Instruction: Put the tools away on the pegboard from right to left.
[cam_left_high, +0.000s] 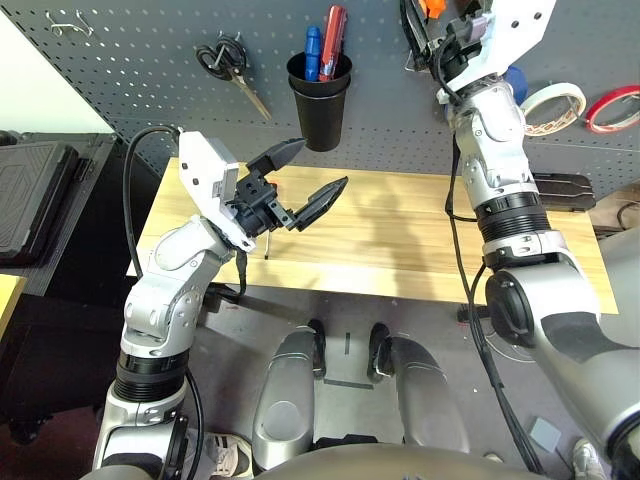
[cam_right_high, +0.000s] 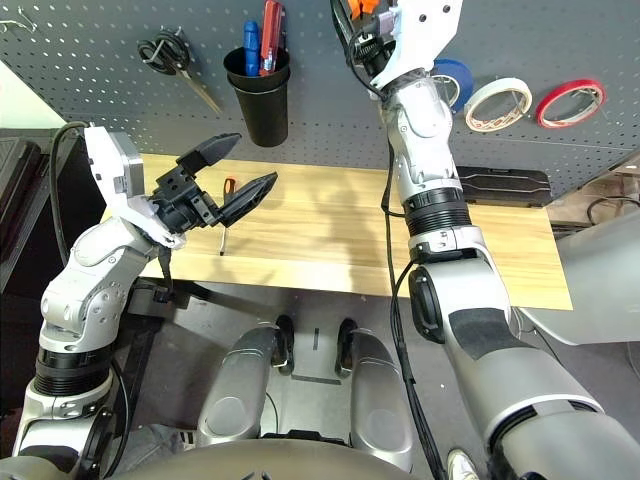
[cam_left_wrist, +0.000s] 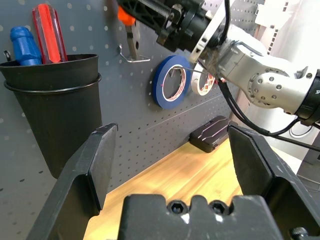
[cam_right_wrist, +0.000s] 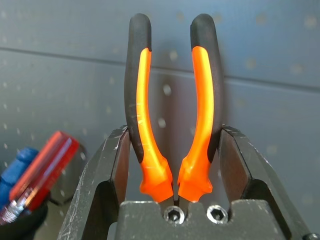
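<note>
Now the right tool pinches the pliers by their handles near the pegboard; ease the jaws squarely onto the hook. The left tool is spread wide.

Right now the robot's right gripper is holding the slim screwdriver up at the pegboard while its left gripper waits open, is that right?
Not quite: the right gripper holds the orange-and-black-handled pliers, as the right wrist view shows. It is up at the pegboard, and the left gripper does wait open.

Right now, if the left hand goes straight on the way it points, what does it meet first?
Probably the pegboard, in the bare stretch between the black cup and the blue tape roll. The left hand is open and empty; depth is hard to judge.
</note>
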